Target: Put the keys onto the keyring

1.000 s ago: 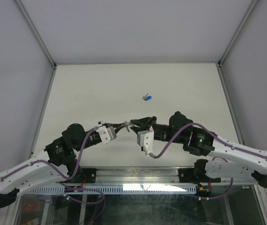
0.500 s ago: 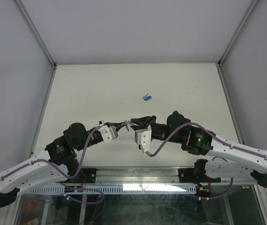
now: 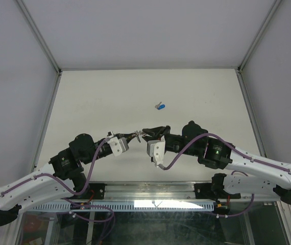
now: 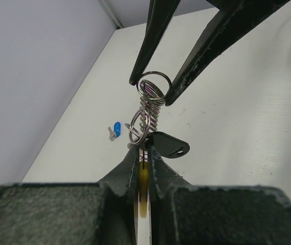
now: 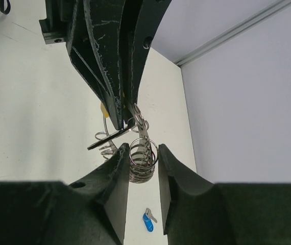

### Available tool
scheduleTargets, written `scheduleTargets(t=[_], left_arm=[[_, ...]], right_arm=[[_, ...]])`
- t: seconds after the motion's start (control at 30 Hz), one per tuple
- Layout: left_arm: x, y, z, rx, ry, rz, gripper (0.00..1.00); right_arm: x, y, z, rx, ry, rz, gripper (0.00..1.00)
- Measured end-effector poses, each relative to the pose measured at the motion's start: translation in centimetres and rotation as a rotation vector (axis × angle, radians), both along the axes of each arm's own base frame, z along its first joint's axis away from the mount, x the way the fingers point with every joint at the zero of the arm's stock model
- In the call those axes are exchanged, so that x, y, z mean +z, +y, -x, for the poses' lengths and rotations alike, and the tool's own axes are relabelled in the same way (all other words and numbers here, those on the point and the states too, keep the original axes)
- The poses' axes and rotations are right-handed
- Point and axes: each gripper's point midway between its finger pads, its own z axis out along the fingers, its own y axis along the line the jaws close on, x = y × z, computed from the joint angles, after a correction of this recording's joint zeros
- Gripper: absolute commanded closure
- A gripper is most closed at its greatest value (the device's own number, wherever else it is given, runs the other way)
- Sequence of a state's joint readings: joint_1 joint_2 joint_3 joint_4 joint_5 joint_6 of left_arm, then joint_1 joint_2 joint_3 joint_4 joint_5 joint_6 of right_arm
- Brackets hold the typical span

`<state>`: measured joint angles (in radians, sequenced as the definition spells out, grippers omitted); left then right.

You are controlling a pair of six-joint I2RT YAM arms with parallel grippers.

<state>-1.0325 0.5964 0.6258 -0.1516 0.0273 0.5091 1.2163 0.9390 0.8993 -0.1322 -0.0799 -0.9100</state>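
Both arms meet over the near middle of the bench point(image 3: 110, 97), their tips nose to nose above its surface. The left tool point(image 4: 144, 150) is pressed together, pinching the keyring point(image 4: 150, 106) by its yellow segment point(image 4: 143, 196), which sits clamped between the two fingers. From there the ring's silver coils rise away from the left tool and end in a round loop. The right tool point(image 5: 143, 153) comes in from the other side with its fingers half spread, one on each side of that coiled end and touching it, so it grips the keyring too. The keyring is thus held in the air between the two tools, off the bench. A small wire ring point(image 4: 129, 128) and a dark flat tab point(image 4: 168, 146) hang on the keyring just beside the left fingertips. The blue-headed key point(image 3: 160, 106) lies alone on the bench, well apart from both tools, farther back.
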Motion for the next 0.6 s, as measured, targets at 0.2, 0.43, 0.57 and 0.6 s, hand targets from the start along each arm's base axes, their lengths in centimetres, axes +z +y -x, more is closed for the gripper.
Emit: scheduleTargets(t=[0.2,0.43,0.57,0.6], left_arm=[[0.0,0.0,0.0,0.0,-0.002,-0.002,1.0],[-0.3,-0.1,-0.1,0.0,0.002,-0.012,1.0],[-0.3,-0.1,-0.1,0.0,0.002,-0.012,1.0],[-0.3,-0.1,-0.1,0.0,0.002,-0.012,1.0]], right_arm=[[0.1,-0.1,-0.2,-0.015,0.005,-0.005,0.72],[0.0,-0.3,-0.8,-0.054,0.013,-0.007,0.72],[-0.1,-0.1,-1.0,-0.068,0.016,-0.008,0.72],[-0.1,-0.1,-1.1,-0.072,0.016,-0.008,0.72]])
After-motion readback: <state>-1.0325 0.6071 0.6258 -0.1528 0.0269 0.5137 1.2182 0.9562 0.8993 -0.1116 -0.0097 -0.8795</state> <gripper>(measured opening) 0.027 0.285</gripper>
